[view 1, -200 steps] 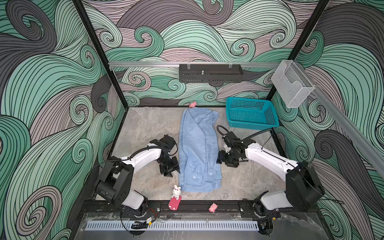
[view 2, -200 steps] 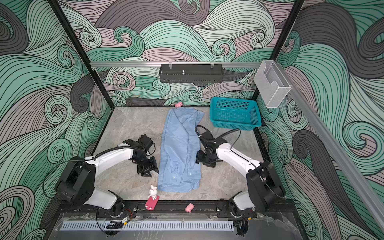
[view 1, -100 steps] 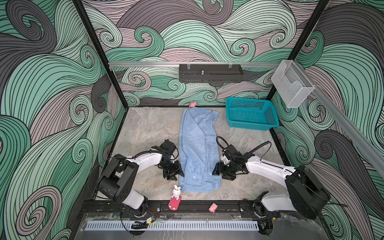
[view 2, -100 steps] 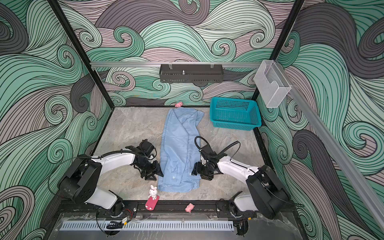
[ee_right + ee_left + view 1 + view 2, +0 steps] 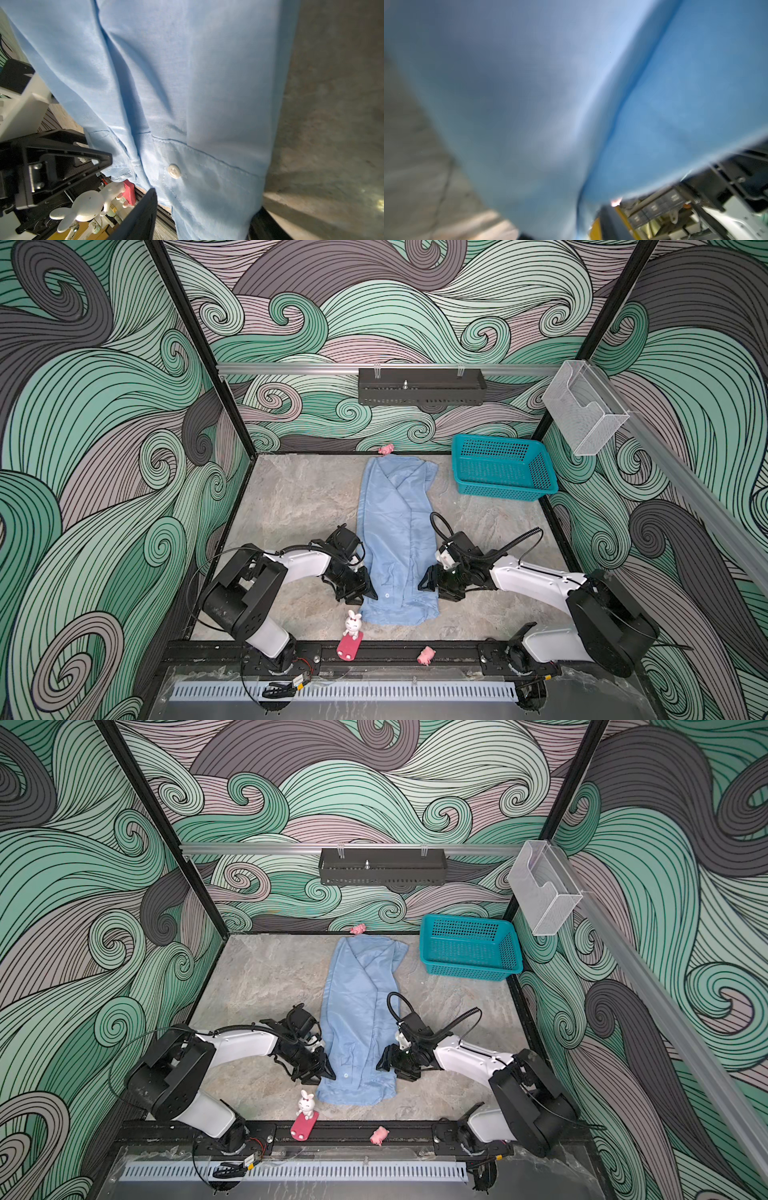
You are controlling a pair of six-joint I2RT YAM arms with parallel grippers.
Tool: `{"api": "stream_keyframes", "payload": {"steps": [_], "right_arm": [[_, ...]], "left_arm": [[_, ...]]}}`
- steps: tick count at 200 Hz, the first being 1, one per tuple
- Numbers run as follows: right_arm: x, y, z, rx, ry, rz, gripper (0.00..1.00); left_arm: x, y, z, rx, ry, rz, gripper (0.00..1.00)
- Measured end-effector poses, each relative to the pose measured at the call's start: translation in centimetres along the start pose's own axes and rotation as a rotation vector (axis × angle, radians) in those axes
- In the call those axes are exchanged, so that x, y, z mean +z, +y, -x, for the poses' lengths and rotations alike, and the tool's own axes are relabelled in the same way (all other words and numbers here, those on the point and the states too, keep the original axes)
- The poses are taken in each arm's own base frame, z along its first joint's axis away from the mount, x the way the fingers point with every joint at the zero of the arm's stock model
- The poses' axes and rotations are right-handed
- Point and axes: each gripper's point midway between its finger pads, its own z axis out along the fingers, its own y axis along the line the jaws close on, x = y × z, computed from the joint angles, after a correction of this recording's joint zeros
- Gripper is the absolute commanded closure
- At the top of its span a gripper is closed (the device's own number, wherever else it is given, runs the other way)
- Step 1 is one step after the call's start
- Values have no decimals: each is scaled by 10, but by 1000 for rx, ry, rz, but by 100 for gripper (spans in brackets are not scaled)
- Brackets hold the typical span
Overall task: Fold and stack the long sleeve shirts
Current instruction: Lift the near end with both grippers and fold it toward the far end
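One light blue long sleeve shirt (image 5: pixel 395 531) (image 5: pixel 357 1011) lies as a long narrow strip running from the back of the table to the front. My left gripper (image 5: pixel 368 593) (image 5: pixel 326 1073) is low at the strip's left edge near the front hem. In the left wrist view blurred blue cloth (image 5: pixel 571 104) fills most of the frame, close in front of the lens. My right gripper (image 5: pixel 426 583) (image 5: pixel 382 1063) is at the right edge. In the right wrist view the right gripper (image 5: pixel 207 200) is open, its fingers straddling the cloth near a white button (image 5: pixel 174 171).
A teal basket (image 5: pixel 503 468) stands at the back right. A white bunny on a red base (image 5: pixel 352 624) sits just in front of the hem, and a pink pig (image 5: pixel 427 654) lies on the front rail. A pink toy (image 5: pixel 386 449) lies by the back wall.
Both grippers slid along the shirt's edges towards the front hem. The left jaws have narrowed and the right jaws slightly so. The shirt lies as before.
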Motion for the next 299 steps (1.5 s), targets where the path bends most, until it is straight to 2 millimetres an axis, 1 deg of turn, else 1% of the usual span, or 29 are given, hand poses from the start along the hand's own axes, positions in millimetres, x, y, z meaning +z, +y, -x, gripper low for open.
{"api": "stream_keyframes", "payload": {"steps": [16,24,41,64,81,97,110,121,134,144,156,169,201,217,232,272,284,299], "right_arm": [[0,0,-1,-2,0,4,35],[-1,0,-2,-4,1,4,33],[-5,-3,-9,-6,6,-5,31],[-11,-16,-22,6,10,-35,31],[-12,-21,-26,14,8,-38,33],[-9,-19,-25,23,18,-30,37],[-5,-14,-23,25,30,-8,43],[0,-7,-20,21,42,20,52],[7,-1,-19,16,57,44,73],[10,-1,-20,19,67,47,85],[12,-4,-23,30,79,38,94],[8,-6,-26,29,79,33,100],[-17,10,-29,1,37,78,100],[-25,13,-32,8,28,89,100],[-26,11,-34,22,32,87,100],[-20,0,-40,79,67,43,100],[-21,0,-39,97,75,29,100],[-27,5,-34,118,76,22,100]], "left_arm": [[3,1,1,5,3,-11,95],[4,1,2,10,-2,-16,100],[4,0,2,15,-9,-22,100],[3,1,0,12,-13,-28,100],[3,3,-2,9,-16,-27,100],[2,5,-4,6,-16,-24,100],[1,6,-5,5,-17,-21,100],[1,7,-6,4,-17,-18,100],[0,7,-7,3,-18,-16,100],[-1,7,-8,2,-18,-14,100],[-3,6,-9,1,-18,-13,100],[-6,4,-10,5,-22,-17,100],[-15,-6,-13,27,-36,-33,100],[-16,-6,-13,27,-35,-33,100],[-15,-7,-14,28,-30,-36,100],[-17,-11,-18,30,-12,-45,100],[-21,-17,-17,33,-14,-50,100],[-30,-29,-13,47,-32,-68,100]]}}
